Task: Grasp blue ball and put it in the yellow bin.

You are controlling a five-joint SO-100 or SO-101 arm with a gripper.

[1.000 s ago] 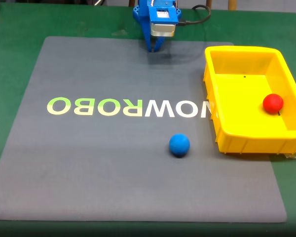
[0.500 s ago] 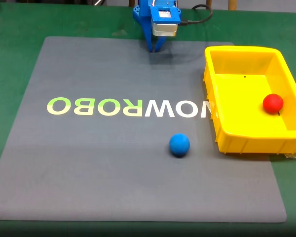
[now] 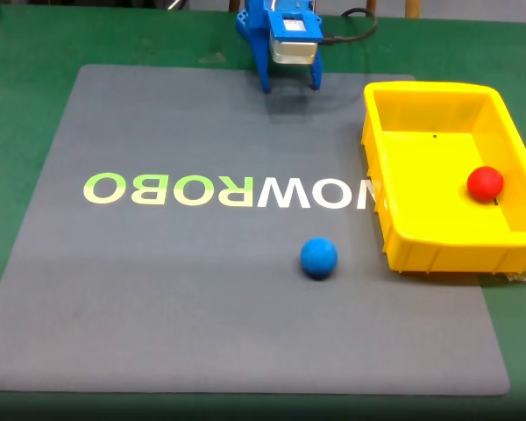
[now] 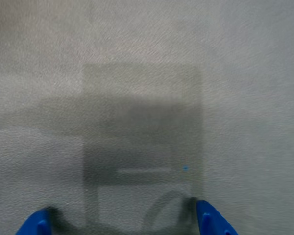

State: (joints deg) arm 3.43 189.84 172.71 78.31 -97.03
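The blue ball [image 3: 318,257] lies on the grey mat in the fixed view, just left of the yellow bin's near corner. The yellow bin [image 3: 381,206] stands at the mat's right edge with a red ball [image 3: 486,182] inside it. My blue gripper [image 3: 290,85] hangs at the mat's far edge, far from the blue ball, its two fingers spread apart with nothing between them. In the wrist view the gripper [image 4: 125,226] shows as two blue fingertips [image 4: 211,220] at the bottom corners over bare grey mat.
A grey mat [image 3: 158,289] with pale lettering [image 3: 228,190] covers the green table [image 3: 17,88]. A black cable [image 3: 355,26] loops to the right of the gripper in the fixed view. Open mat lies between the gripper and the blue ball.
The gripper's fingers have spread apart from a closed point to an open stance. The balls and the bin have not moved.
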